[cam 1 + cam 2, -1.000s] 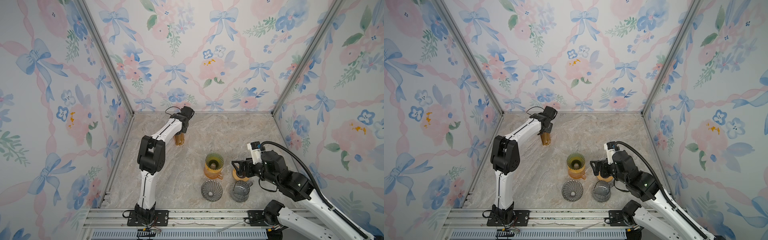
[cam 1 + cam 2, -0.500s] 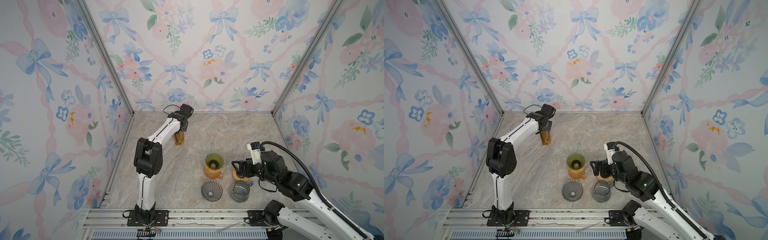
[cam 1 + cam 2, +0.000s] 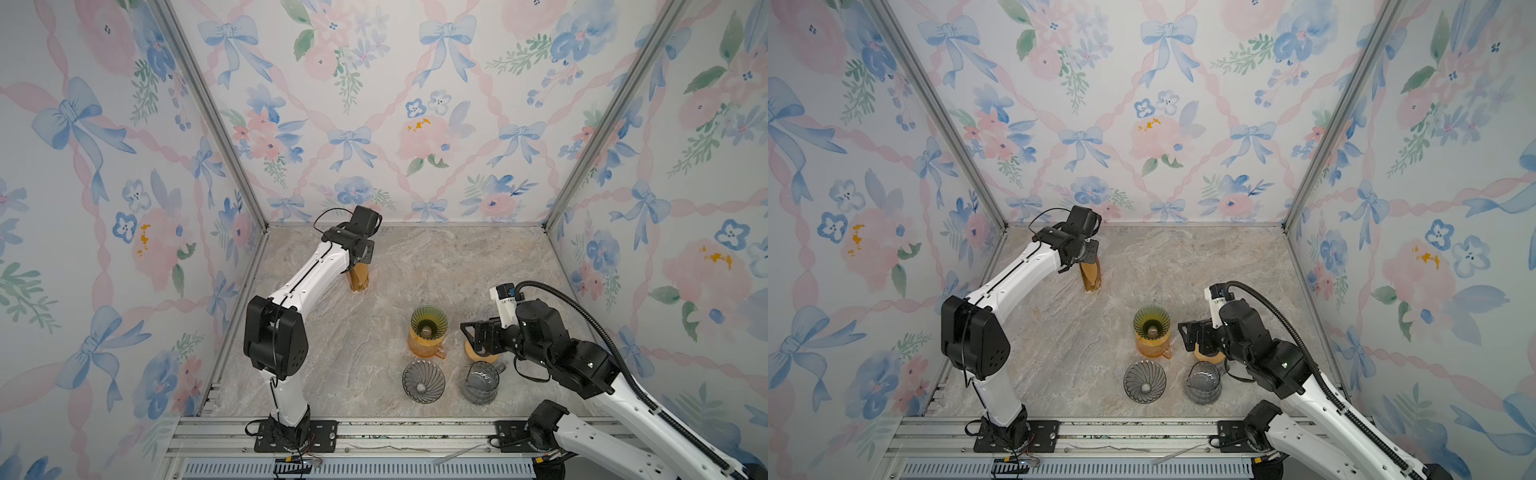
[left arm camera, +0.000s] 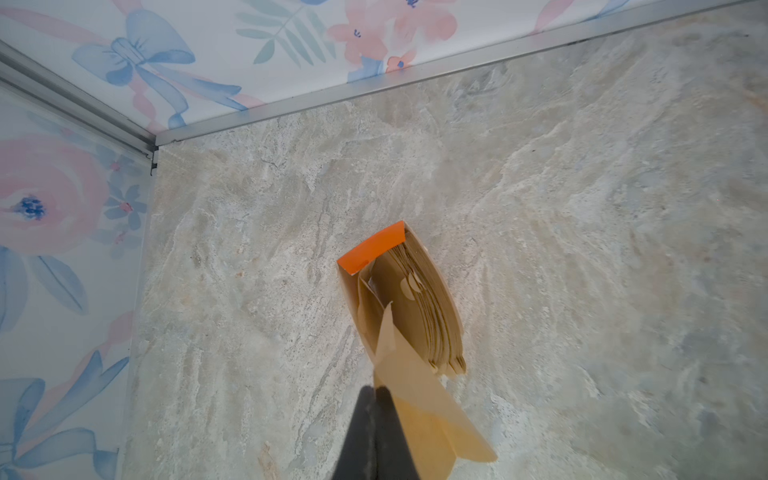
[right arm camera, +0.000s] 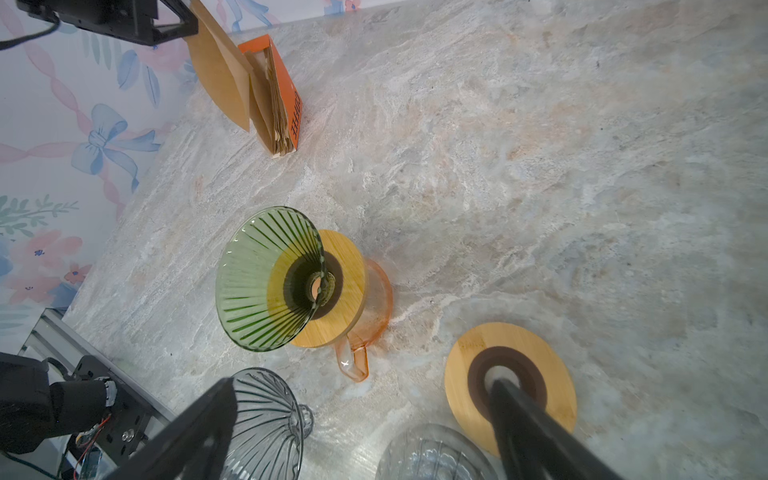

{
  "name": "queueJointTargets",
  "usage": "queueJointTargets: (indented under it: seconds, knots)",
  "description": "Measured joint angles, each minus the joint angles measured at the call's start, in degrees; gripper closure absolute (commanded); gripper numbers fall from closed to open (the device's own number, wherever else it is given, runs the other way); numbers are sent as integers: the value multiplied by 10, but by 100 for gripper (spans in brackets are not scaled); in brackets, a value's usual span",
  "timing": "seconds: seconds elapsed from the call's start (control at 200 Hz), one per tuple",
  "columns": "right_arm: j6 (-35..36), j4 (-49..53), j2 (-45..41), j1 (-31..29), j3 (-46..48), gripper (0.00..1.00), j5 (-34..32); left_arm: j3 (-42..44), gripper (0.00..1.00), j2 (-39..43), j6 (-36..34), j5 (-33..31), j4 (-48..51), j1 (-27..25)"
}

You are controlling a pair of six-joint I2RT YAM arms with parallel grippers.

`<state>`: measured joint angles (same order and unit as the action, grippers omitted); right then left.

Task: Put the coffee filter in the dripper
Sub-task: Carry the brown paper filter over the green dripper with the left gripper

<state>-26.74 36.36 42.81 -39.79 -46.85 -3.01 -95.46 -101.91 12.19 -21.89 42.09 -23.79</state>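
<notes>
Nearest the front rail, a ribbed grey dripper [image 3: 423, 381] and a grey glass vessel [image 3: 481, 382] stand side by side on the marble table [image 3: 478, 266]. Just behind the vessel lies a round wooden collar [image 5: 511, 374] with a dark centre. The right gripper [image 5: 362, 381] hangs over it with its jaws spread wide and nothing between them; one finger [image 5: 523, 419] crosses the collar in the right wrist view. Beside that, toward the middle, the green dripper [image 3: 429, 321] sits on its own wooden collar atop an orange carafe [image 3: 424, 349]; its cone is empty, with only the hole at the bottom showing. Well apart from these, toward the back left corner, an orange box [image 5: 291, 99] of brown filters stands open. The left gripper [image 4: 376, 390] is above it, jaws pinched tight on the upper edge of one coffee filter [image 4: 415, 395]. The filter hangs down along the box's open mouth, and whether it touches the box cannot be told.
</notes>
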Motion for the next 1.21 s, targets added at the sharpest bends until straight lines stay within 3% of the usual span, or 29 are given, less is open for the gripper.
queueJointTargets:
  seconds: [0.3,0.555,0.71,0.96,1.205]
  knots:
    - [7,2,3,0,-21,4,0,28,100,125,16,112,33,-2]
    - [12,27,4,0,-41,4,-2,31,100,190,48,269,81,-6]
    - [15,41,3,0,-52,4,-5,37,100,205,66,346,111,-41]
    - [14,57,3,0,-59,4,-5,56,100,210,96,418,132,-101]
    - [11,64,3,0,-60,4,-5,67,100,209,111,460,134,-124]
